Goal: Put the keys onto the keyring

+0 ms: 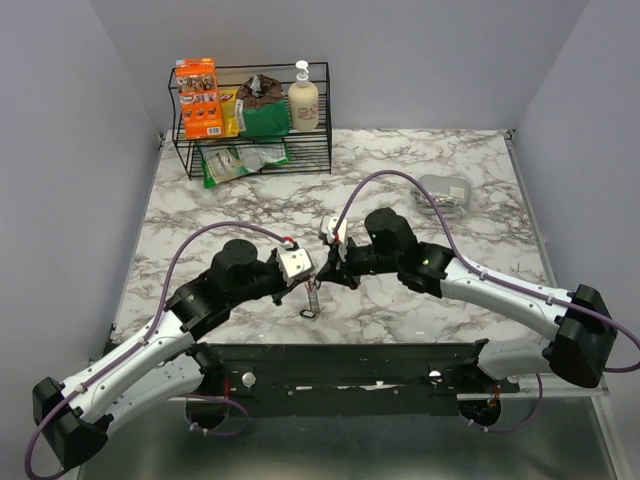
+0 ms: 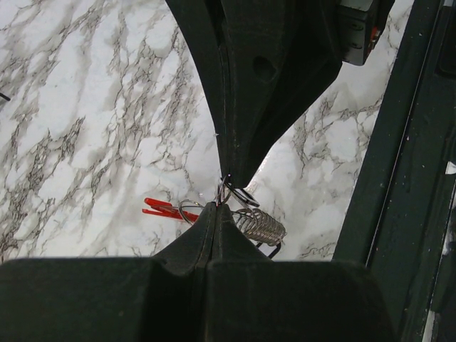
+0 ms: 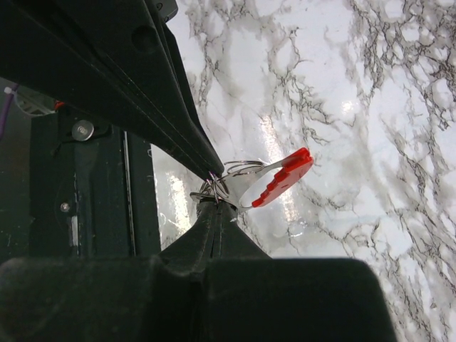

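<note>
- Closest to my overhead camera, the black base rail (image 1: pixel 350 365) runs along the near edge, with both arms bolted to it.
- Beyond it, the marble table (image 1: pixel 210 205) fills most of my view.
- From there the left arm (image 1: pixel 190 310) and right arm (image 1: pixel 480 285) reach inward and meet near the table's middle.
- At far left I see a wire rack (image 1: pixel 310 150) holding an orange box (image 1: pixel 198 98), green bags (image 1: pixel 262 118) and a pump bottle (image 1: pixel 303 98). A gray lidded container (image 1: pixel 445 192) sits at far right.
- On the left gripper (image 2: pixel 219 204), the fingers are pressed together, pinching the thin wire rings (image 2: pixel 239 194) of the keyring (image 2: pixel 258 225).
- On the right gripper (image 3: pixel 214 198), the fingers are likewise closed tight on the rings, tip to tip with the left gripper.
- From overhead, the keyring dangles below the two grippers. I cannot tell whether its lower end touches the marble.
- Its red side (image 3: pixel 283 177) sticks out right of the right fingers.
- A small dark bit (image 2: pixel 273 249) pokes out under the gray ridged part. I cannot tell whether it is a key.
</note>
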Action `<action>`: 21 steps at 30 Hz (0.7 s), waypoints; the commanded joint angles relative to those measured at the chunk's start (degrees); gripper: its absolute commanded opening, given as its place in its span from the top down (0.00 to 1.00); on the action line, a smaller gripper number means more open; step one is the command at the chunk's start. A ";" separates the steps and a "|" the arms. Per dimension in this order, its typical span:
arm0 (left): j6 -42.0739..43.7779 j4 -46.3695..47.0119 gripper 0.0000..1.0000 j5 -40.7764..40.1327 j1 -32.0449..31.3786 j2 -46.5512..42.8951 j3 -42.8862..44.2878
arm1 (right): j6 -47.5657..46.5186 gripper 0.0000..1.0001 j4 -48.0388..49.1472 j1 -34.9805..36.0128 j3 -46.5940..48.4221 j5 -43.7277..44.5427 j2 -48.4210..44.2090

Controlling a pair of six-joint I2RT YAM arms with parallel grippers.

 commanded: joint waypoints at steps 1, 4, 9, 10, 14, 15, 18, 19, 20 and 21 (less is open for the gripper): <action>0.63 1.59 1.00 -0.11 -0.45 -1.82 -0.74 | 0.66 1.00 1.06 -0.44 0.96 2.22 0.56; 0.63 1.86 1.00 -0.11 -0.45 -2.53 -1.09 | 1.01 1.00 1.41 -0.70 0.52 2.22 0.74; 0.80 1.95 1.00 0.24 -0.45 -3.14 -1.09 | 1.36 1.00 1.76 -0.96 0.17 2.13 0.82; 0.89 1.95 1.00 0.33 -0.45 -3.23 -1.18 | 1.45 1.00 1.85 -0.96 0.08 1.95 0.91; 0.89 2.12 1.00 0.50 -0.45 -3.67 -1.18 | 1.54 0.99 1.76 -1.05 0.17 1.25 1.53; 0.89 2.12 1.00 0.50 -0.45 -3.85 -1.26 | 1.71 1.00 1.76 -1.14 0.17 1.08 1.62; 0.89 2.21 1.00 0.68 -0.45 -4.02 -1.35 | 1.89 1.00 1.85 -1.23 0.08 0.37 2.05; 0.98 2.30 1.00 0.77 -0.45 -4.11 -1.35 | 1.89 1.00 1.85 -1.14 0.16 0.20 2.14; 0.98 2.39 1.00 0.77 -0.45 -4.03 -1.35 | 1.98 1.00 1.85 -1.23 0.08 -0.07 2.23; 0.89 2.30 1.00 0.77 -0.45 -4.29 -1.35 | 2.07 1.00 1.85 -1.14 0.08 -0.24 2.32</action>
